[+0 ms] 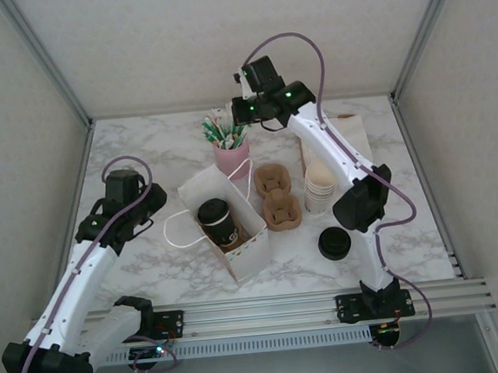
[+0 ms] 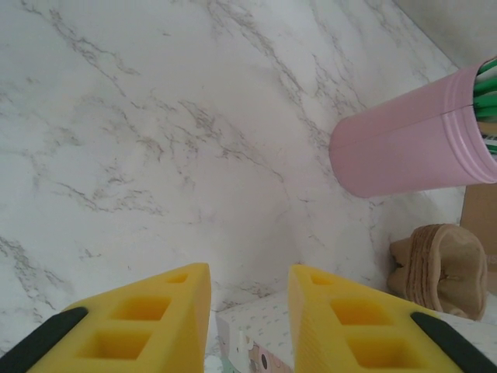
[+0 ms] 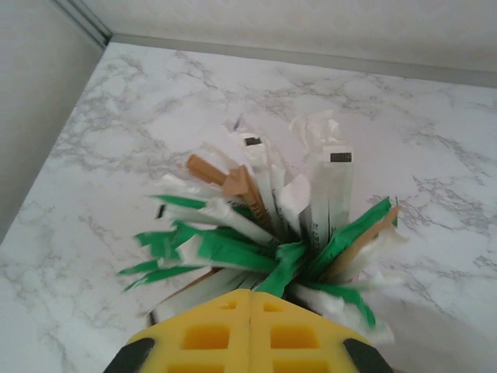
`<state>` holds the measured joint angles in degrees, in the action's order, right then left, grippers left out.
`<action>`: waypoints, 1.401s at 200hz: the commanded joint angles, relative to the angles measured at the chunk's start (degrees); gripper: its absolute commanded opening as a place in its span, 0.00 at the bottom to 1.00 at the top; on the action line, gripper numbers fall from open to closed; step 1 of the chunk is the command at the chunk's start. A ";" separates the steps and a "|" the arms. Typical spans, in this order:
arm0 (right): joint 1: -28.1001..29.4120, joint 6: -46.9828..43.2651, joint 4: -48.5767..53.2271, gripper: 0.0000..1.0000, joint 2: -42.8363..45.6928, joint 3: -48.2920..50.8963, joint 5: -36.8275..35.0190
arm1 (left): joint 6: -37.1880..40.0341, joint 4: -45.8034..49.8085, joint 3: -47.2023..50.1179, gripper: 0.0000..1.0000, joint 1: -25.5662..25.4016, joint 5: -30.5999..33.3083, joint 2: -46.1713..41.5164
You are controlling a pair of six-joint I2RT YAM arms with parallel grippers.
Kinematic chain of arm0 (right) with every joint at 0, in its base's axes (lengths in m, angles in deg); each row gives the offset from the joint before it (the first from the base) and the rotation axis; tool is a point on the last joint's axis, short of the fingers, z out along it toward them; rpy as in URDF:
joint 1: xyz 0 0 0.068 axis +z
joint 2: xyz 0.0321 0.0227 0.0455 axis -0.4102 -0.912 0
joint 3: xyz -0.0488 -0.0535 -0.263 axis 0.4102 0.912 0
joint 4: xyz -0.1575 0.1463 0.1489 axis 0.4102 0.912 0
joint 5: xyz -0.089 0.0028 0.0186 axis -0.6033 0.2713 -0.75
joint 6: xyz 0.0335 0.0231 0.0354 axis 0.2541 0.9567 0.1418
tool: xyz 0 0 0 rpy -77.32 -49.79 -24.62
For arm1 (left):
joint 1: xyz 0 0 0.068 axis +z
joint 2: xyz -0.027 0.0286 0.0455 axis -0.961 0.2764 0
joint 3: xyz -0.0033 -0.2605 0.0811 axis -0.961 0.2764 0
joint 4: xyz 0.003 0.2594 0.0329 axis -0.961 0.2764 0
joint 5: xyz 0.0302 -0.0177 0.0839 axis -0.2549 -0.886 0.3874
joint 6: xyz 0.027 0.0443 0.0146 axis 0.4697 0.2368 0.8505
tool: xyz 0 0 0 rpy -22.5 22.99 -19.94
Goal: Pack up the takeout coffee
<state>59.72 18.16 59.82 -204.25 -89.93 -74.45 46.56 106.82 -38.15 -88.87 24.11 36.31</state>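
The takeout coffee [image 1: 215, 219], a dark-looking cup with a round black lid, stands inside an open white paper bag [image 1: 248, 255] at the middle of the table. My left gripper [image 1: 157, 197] hovers just left of the bag by its handle. In the left wrist view it [image 2: 248, 269] is open with nothing between its fingers, and the bag's printed corner [image 2: 264, 336] lies below. My right gripper [image 1: 241, 113] is over a pink cup [image 1: 232, 158] of sachets [image 3: 256, 210]. It [image 3: 250, 294] is shut, and a green sachet [image 3: 289, 263] runs into the seam between its tips.
Brown cardboard cup carriers [image 1: 276, 195] lie right of the bag. Beside them are a stack of lidless cream cups [image 1: 320, 186] and loose black lids [image 1: 333, 243]. Brown paper [image 1: 351, 132] lies at the back right. Walls enclose the marble table [image 1: 141, 152].
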 commanded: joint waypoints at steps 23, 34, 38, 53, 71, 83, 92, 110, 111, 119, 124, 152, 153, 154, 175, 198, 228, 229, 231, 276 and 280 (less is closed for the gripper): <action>3.87 -4.77 3.75 0.00 16.08 -2.77 -5.22 | 1.41 0.77 -2.21 0.32 -0.49 1.18 -1.28; 4.87 -5.23 4.38 0.00 19.13 -2.27 -5.94 | 1.41 0.67 -2.27 0.32 -0.51 1.46 -1.24; 5.27 -5.46 4.37 0.00 20.31 -1.81 -6.07 | 1.44 0.63 -2.27 0.32 -0.47 1.41 -1.28; 6.85 -5.74 3.84 0.00 24.88 0.26 -6.09 | 1.24 0.33 -2.02 0.32 -0.51 1.55 -1.28; 9.85 -6.24 3.04 0.00 30.27 3.01 -6.97 | 1.24 0.32 -1.93 0.32 -0.47 1.66 -1.24; 12.09 -6.69 3.17 0.00 33.12 4.30 -7.55 | 1.33 0.53 -1.84 0.31 -0.49 1.97 -1.21; 14.00 -7.04 3.66 0.00 35.18 5.24 -7.90 | 1.43 0.71 -1.88 0.31 -0.49 2.36 -1.20; 17.81 -7.39 4.92 0.00 38.78 7.56 -8.99 | 1.58 1.32 -2.05 0.32 -0.47 2.64 -1.24; 18.05 -7.37 5.10 0.00 38.89 7.60 -9.03 | 1.63 1.44 -2.03 0.32 -0.47 2.68 -1.22; 19.59 -7.29 6.35 0.00 39.90 8.18 -9.07 | 1.84 1.93 -2.27 0.32 -0.46 2.92 -1.28; 20.39 -7.24 7.24 0.00 40.42 8.53 -9.18 | 2.00 2.27 -2.36 0.32 -0.47 3.05 -1.26; 26.50 -7.35 11.59 0.00 42.33 10.52 -12.53 | 2.29 3.77 -2.62 0.32 -0.46 4.52 -1.36; 26.74 -7.35 11.74 0.00 42.33 10.62 -12.78 | 2.29 3.85 -2.62 0.32 -0.46 4.54 -1.37; 26.95 -7.35 11.86 0.00 42.33 10.72 -12.99 | 2.29 3.93 -2.62 0.32 -0.46 4.60 -1.41; 30.47 -7.62 15.30 0.00 42.17 11.91 -16.89 | 2.04 4.50 -2.54 0.32 -0.47 5.64 -1.96; 32.47 -7.79 17.43 0.00 41.24 13.95 -17.53 | 1.94 4.88 -2.34 0.32 -0.49 6.32 -2.68; 32.95 -7.39 16.12 0.25 38.85 18.16 -17.58 | 2.03 4.97 -2.21 0.33 -0.53 6.81 -3.15; 32.95 -7.37 15.98 0.28 38.79 18.31 -17.67 | 2.07 4.93 -2.20 0.33 -0.50 6.83 -3.14; 32.96 -7.40 15.70 0.35 38.62 18.60 -17.88 | 2.04 4.90 -2.14 0.33 -0.47 6.85 -3.07; 32.87 -8.43 9.44 0.61 36.74 18.94 -27.92 | 2.54 4.55 -2.23 0.33 -0.47 6.50 -2.26; 32.87 -8.49 8.64 0.61 36.80 18.86 -29.90 | 2.56 4.51 -2.28 0.33 -0.46 6.50 -2.21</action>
<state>92.05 10.75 73.86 -168.29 -69.98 -95.17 47.65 110.45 -39.29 -88.87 29.29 33.91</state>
